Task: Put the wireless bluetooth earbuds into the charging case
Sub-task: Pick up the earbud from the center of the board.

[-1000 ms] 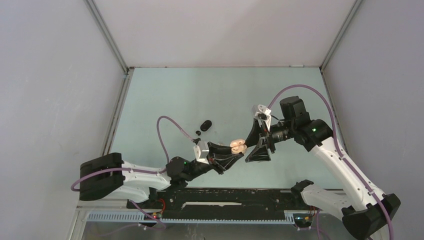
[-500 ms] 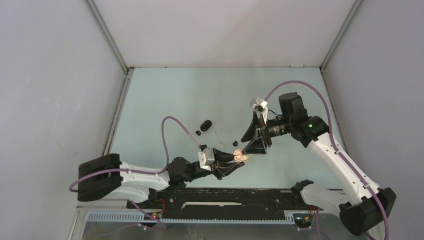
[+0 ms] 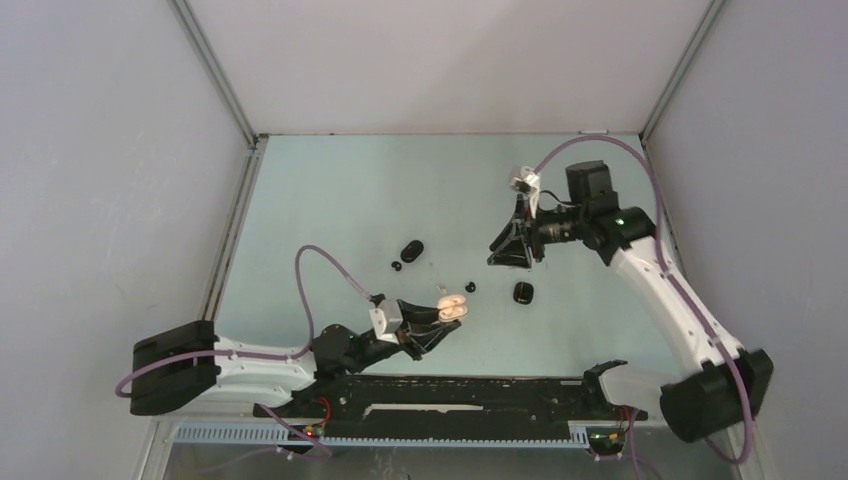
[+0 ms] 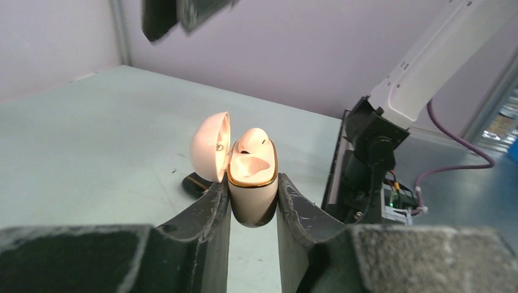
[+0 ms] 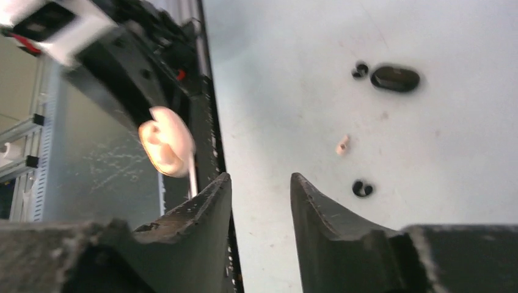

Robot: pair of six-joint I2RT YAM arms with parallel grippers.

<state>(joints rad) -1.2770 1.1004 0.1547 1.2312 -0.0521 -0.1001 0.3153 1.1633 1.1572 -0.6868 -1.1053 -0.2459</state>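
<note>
Right gripper (image 5: 261, 180) has backed off from the cream case (image 4: 250, 207), jaws spread, nothing between them. Left gripper (image 4: 252, 194) pinches that case, lid open, one whitish earbud (image 4: 251, 139) now in a socket (how deep, can't tell). Other whitish earbud (image 5: 342, 144) lies loose on the counter (image 5: 427, 152) — likely the next pick.

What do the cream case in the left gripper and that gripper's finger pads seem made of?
Cream case: likely smooth glossy plastic, given the soft sheen on its open lid. Its thin gold rim looks metallic, perhaps only plated. Finger pads: dark, matte, grainy, with chipped edges; rubber or printed plastic, cannot tell which.
</note>
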